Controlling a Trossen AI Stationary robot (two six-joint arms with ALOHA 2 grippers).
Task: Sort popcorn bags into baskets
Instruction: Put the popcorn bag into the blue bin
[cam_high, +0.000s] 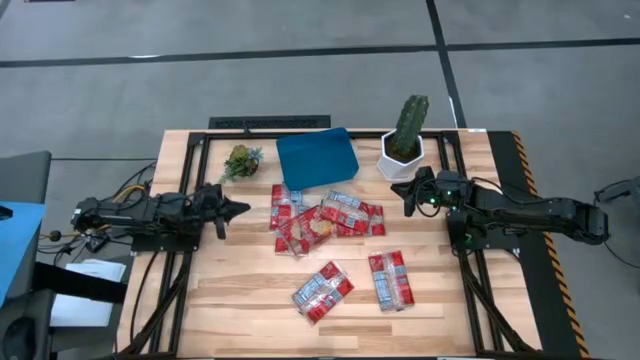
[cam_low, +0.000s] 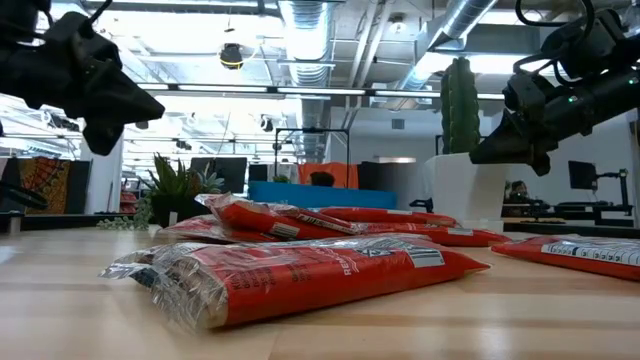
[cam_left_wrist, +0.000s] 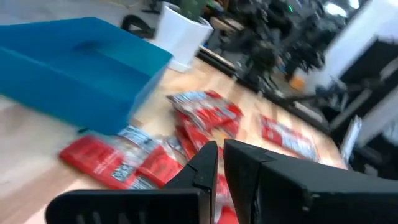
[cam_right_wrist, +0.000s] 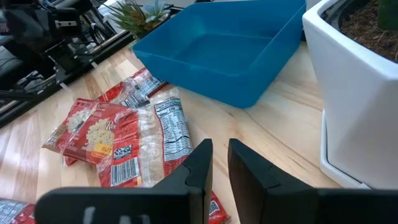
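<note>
While both arms hover low over the wooden table (cam_high: 240, 290), the left gripper (cam_high: 238, 210) points inward from the left edge and the right gripper (cam_high: 405, 192) points inward from the right, each with its fingers drawn nearly together and holding nothing. Between them lies a heap of red popcorn bags (cam_high: 320, 218), overlapping just in front of the blue basket (cam_high: 316, 157), which stands tilted at the table's far middle with nothing in it. Two more bags lie apart nearer the front edge: one bag (cam_high: 322, 291) at an angle, another bag (cam_high: 389, 279) to its right.

Seen from above, a white pot with a cactus (cam_high: 404, 145) stands just beyond the right gripper, and a small green plant (cam_high: 241, 160) sits left of the basket. Only the table-level camera shows the room: exposed ceiling ducts (cam_low: 310, 25), bright lights, and the nearest bag (cam_low: 300, 275) filling the foreground. From the right wrist, the print on the heaped bags (cam_right_wrist: 118, 140) reads clearly, with the basket's inside (cam_right_wrist: 224, 50) bare. The left wrist view is blurred, showing the basket (cam_left_wrist: 74, 74) and scattered packets (cam_left_wrist: 205, 115).
</note>
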